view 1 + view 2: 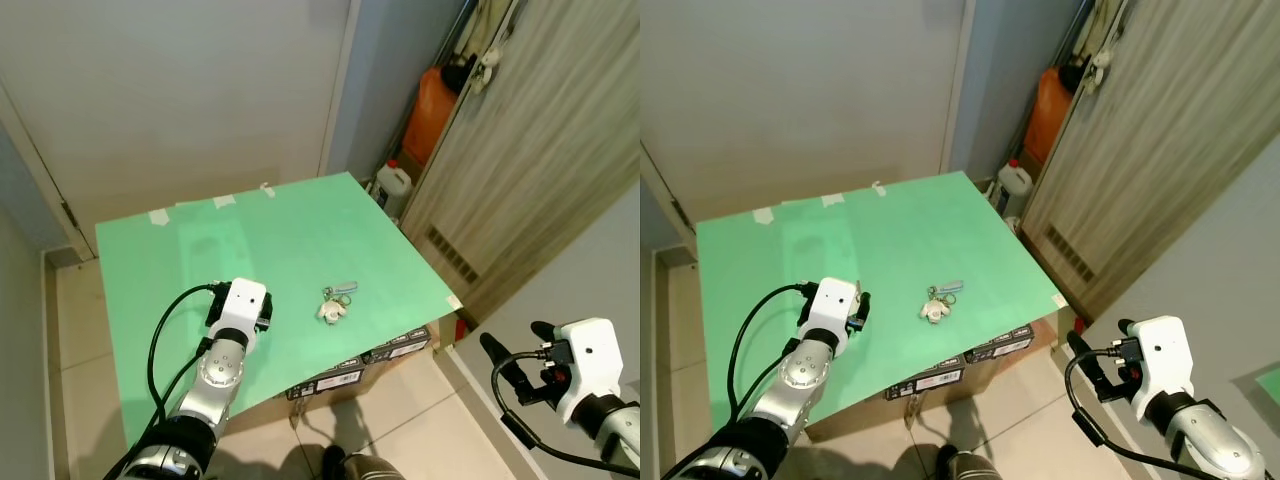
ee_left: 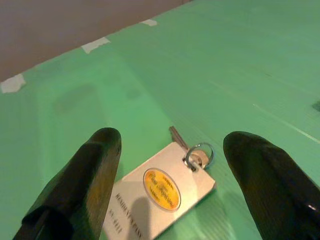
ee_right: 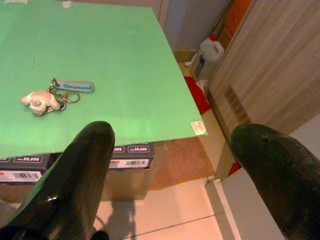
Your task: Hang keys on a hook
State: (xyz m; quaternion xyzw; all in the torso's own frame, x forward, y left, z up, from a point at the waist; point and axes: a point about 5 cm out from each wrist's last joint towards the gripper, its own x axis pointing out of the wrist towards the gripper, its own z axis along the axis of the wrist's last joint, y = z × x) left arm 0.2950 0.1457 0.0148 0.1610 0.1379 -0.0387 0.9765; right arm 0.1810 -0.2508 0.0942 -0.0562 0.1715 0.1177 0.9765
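Green board (image 1: 300,240) carries keys (image 1: 337,301) near its right edge; left gripper (image 2: 170,187) hovers spread wide over a tagged key (image 2: 165,187); right gripper (image 3: 182,185) gapes empty beyond the board's right.

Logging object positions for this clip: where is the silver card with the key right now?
The silver card lies flat on the green board, directly between the left gripper's open jaws in the left wrist view.

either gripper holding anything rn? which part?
Nothing held. Left gripper is open over a key tag on the green board; right gripper open, off the board's edge.
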